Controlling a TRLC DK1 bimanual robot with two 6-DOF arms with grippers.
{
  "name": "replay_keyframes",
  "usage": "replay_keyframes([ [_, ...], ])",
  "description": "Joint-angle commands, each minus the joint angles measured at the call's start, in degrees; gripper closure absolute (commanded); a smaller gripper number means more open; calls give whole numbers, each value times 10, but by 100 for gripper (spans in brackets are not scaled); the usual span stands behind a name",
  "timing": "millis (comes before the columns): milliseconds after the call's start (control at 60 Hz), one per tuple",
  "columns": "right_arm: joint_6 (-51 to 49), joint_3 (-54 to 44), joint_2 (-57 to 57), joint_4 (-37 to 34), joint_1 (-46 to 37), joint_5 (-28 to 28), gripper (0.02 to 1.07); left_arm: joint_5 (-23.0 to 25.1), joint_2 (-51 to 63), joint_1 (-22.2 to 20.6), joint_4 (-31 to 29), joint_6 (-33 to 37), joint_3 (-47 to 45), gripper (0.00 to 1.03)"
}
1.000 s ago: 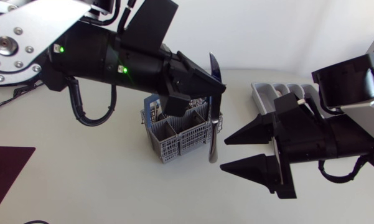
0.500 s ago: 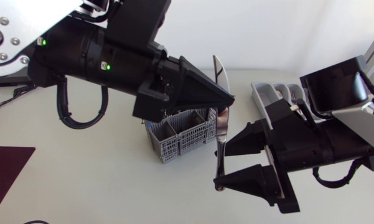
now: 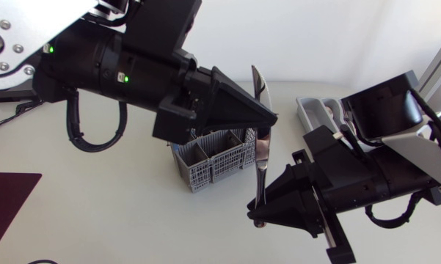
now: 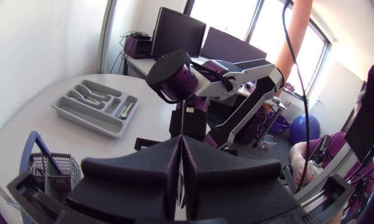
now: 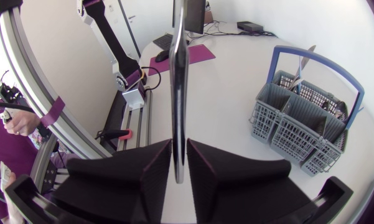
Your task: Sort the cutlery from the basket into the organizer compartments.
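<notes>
knife (image 3: pixel 259 150) held upright in the air just beside the basket (image 3: pixel 205 170), pinched near its middle by the closed left gripper (image 3: pixel 266 117), while the right gripper (image 3: pixel 258 214) appears clamped on its lower end from both sides. this double hold suggests a hand-over, since the organizer (image 3: pixel 304 110) lies on the right arm's side.

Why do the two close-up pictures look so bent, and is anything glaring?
Left wrist view: fisheye curves the table edge, bright background washes out. Right wrist view: the basket bows, the knife glints. Head view: straight lines, soft shadows.
</notes>
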Motion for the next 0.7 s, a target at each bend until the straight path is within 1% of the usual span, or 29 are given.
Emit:
replay_keyframes([
  [0,18,5,7,-12,-2,-14,102,12,1,8,0,-10,20,97],
  [83,18,6,2,-20,-3,-23,102,12,2,13,-1,-10,19,80],
  [150,18,7,-2,-25,-3,-24,102,12,3,14,-2,-11,20,72],
  [183,18,7,-3,-27,-3,-25,102,12,4,16,-2,-11,20,64],
  [250,18,7,-7,-29,-3,-25,102,12,3,17,-2,-11,20,40],
  [283,18,7,-8,-31,-3,-25,102,11,4,20,-3,-11,22,32],
  [317,18,8,-9,-35,-3,-25,102,11,4,21,-3,-11,24,20],
  [350,18,8,-10,-35,-3,-25,102,11,4,22,-3,-10,26,7],
  [367,18,7,-11,-35,-4,-25,102,11,4,23,-3,-9,26,4],
  [517,6,2,-11,-47,-22,-23,102,-10,-9,40,-6,-9,35,4],
  [683,-36,-14,-11,-80,-53,-18,102,-14,-17,80,-16,-14,68,4],
])
